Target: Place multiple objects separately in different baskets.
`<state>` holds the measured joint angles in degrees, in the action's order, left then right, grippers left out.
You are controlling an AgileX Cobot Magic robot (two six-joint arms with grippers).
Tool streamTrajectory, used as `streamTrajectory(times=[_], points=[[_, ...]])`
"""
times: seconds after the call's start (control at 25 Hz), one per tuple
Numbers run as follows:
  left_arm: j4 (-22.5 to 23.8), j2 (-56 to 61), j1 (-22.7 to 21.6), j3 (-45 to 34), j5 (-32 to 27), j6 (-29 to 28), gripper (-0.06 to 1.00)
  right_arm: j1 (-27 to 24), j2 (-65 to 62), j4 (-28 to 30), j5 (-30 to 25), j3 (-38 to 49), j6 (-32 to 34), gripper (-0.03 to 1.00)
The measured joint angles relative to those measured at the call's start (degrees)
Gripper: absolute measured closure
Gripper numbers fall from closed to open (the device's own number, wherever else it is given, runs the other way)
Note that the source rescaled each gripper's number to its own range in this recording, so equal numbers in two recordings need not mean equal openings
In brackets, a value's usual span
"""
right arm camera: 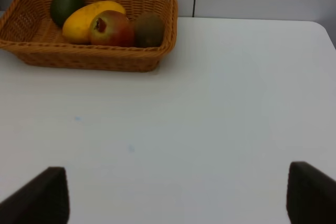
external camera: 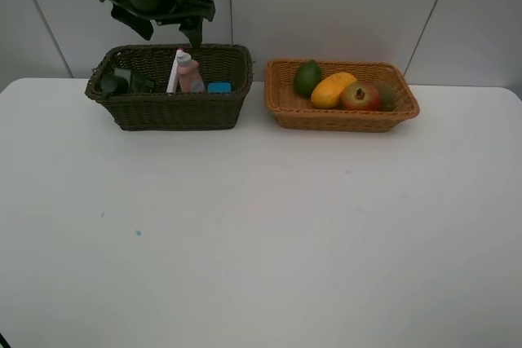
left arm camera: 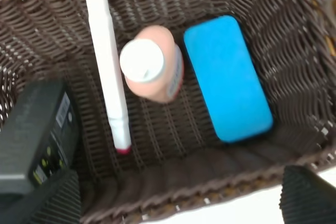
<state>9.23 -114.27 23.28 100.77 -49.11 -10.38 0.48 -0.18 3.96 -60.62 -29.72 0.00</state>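
The dark basket (external camera: 175,112) holds a white pink-tipped marker (left arm camera: 107,66), a small pink bottle (left arm camera: 152,69) with a white cap, a blue eraser pad (left arm camera: 228,77) and a dark green pump bottle (left arm camera: 37,140). My left gripper (external camera: 171,34) hangs open just above this basket with nothing between its fingers (left arm camera: 310,198). In the orange basket (external camera: 342,116) lie a green lime (external camera: 307,77), a yellow mango (external camera: 334,90), a red pomegranate (external camera: 360,96) and a brown kiwi (external camera: 385,95). Over bare table, well in front of that basket, my right gripper (right arm camera: 178,198) stands open and empty; the exterior high view does not show it.
Both baskets stand side by side at the back of the white table (external camera: 261,226), close to the grey wall panels (external camera: 342,6). The left arm rises above the dark basket's back rim.
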Motion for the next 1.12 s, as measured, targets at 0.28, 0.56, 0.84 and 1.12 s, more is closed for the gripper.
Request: streamTrajectory(times=[0.28,0.56,0.84,1.12], points=[[-1.66,9.40,0.00,-9.54,0.98,2.95,-0.05,0.00,0.00,0.00,0.00,0.00,0.00,-0.03],[-2.82,22.03,0.00,-25.87,6.01,4.57,-0.05,0.00,0.00,0.00,0.00,0.00,0.00,-0.03],[-3.15,35.83,0.00,-38.47,6.14,6.81,-0.05,0.00,0.00,0.00,0.00,0.00,0.00,-0.03],[-4.09,50.55,0.00,-45.42,2.85,8.62,-0.05,0.00,0.00,0.00,0.00,0.00,0.31,-0.03]])
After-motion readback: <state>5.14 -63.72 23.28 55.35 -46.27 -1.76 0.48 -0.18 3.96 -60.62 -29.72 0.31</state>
